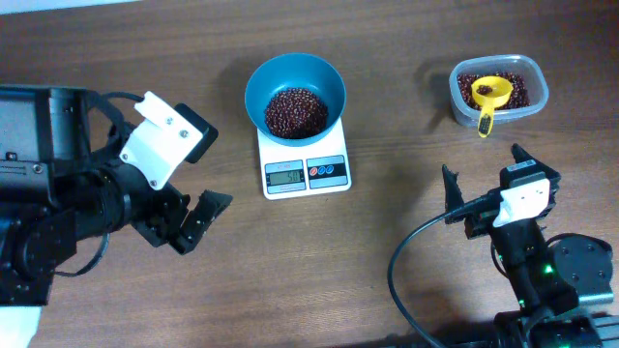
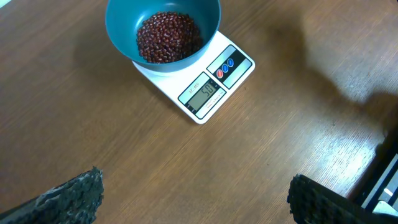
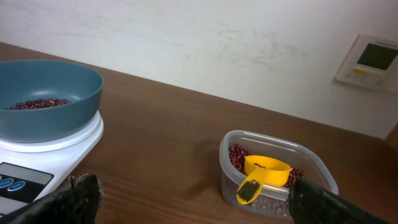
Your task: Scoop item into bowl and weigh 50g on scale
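Note:
A teal-blue bowl [image 1: 295,82] [image 2: 163,22] [image 3: 43,121] stands on the white scale [image 1: 307,172] [image 2: 211,93] [image 3: 37,158] and holds a heap of dark red-brown beans [image 1: 296,111] [image 2: 168,36] [image 3: 40,103]. The scale's display is lit. My left gripper [image 1: 201,219] [image 2: 196,199] hovers open over bare table, left of and nearer than the scale, with nothing between its fingers. My right gripper [image 1: 484,184] [image 3: 193,199] is open too, at the front right, facing the tub, and it holds nothing.
A clear plastic tub [image 1: 498,90] [image 3: 277,174] at the back right holds more beans and a yellow scoop [image 1: 489,95] [image 3: 264,173] whose handle rests over the near rim. A white wall with a control panel [image 3: 370,61] rises behind the table.

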Action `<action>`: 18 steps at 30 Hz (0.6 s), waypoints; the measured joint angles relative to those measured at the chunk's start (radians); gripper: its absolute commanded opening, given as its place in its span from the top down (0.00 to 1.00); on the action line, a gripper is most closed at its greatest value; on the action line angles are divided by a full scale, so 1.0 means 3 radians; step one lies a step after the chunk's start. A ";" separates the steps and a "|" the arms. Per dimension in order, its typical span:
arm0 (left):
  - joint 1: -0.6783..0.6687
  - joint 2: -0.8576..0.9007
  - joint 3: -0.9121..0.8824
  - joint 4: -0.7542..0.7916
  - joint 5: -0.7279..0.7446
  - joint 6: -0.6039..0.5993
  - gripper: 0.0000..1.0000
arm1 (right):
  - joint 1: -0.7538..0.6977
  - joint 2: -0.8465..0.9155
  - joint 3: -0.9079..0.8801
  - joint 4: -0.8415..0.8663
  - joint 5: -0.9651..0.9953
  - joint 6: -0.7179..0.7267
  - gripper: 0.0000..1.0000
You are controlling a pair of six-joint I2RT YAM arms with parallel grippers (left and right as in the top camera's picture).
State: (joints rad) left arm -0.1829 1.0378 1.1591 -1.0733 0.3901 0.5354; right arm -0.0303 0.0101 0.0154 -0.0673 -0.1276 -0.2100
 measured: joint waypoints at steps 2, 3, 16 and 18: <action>0.0000 0.0000 0.0000 -0.0001 0.0000 0.0000 0.01 | 0.0000 0.0000 0.0000 0.0000 0.0000 -0.0001 0.01; 0.0000 0.0000 0.0000 -0.0027 0.0000 0.0000 0.01 | 0.0000 0.0000 0.0000 0.0000 0.0000 -0.0001 0.01; 0.0000 -0.1452 -0.0023 -0.0473 -0.1054 -0.1020 0.01 | 0.0000 0.0008 -0.0003 0.0001 -0.0001 -0.0001 0.01; 0.0001 -0.1680 -0.0148 -0.0374 -0.1197 -0.1132 0.01 | 0.0000 0.0009 -0.0003 0.0001 0.0001 -0.0001 0.01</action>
State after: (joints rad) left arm -0.1825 0.5339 1.1149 -1.1854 0.0311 0.1959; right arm -0.0303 0.0128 0.0147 -0.0669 -0.1272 -0.2104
